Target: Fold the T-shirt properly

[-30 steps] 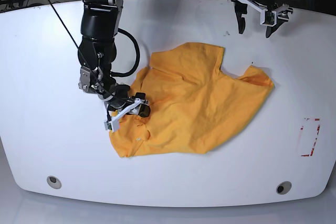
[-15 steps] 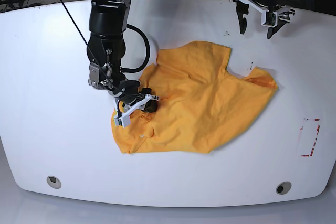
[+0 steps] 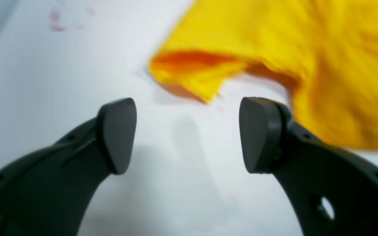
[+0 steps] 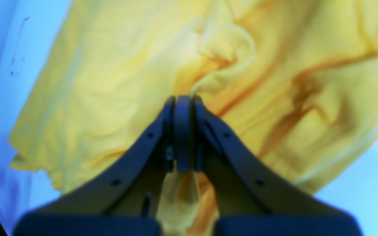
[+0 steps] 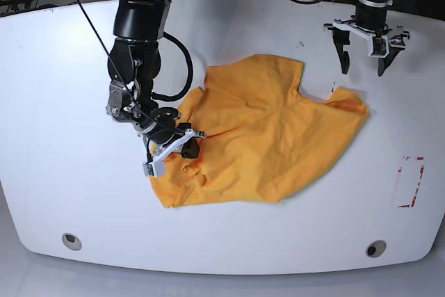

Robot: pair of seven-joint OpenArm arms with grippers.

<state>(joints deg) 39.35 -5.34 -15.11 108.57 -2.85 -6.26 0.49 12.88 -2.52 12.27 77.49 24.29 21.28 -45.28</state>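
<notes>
Your right pincer (image 5: pixel 182 145) is pressed together on a pinch of the T-shirt (image 5: pixel 268 133), which lies crumpled mid-worktop (image 5: pixel 62 102). Your left pincer (image 5: pixel 363 50) hangs spread and empty over bare surface, just beside the far sleeve (image 3: pixel 189 75). Lift the pinched fabric low and slowly, drawing it outward to flatten wrinkles, and bring the left down on that sleeve to share the pull.

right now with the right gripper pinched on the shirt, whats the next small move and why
Probably lift the right gripper a little and draw the pinched fold outward. Its jaws are shut on a bunch of the T-shirt, which lies crumpled, while the left gripper hangs open, off the cloth.
</notes>
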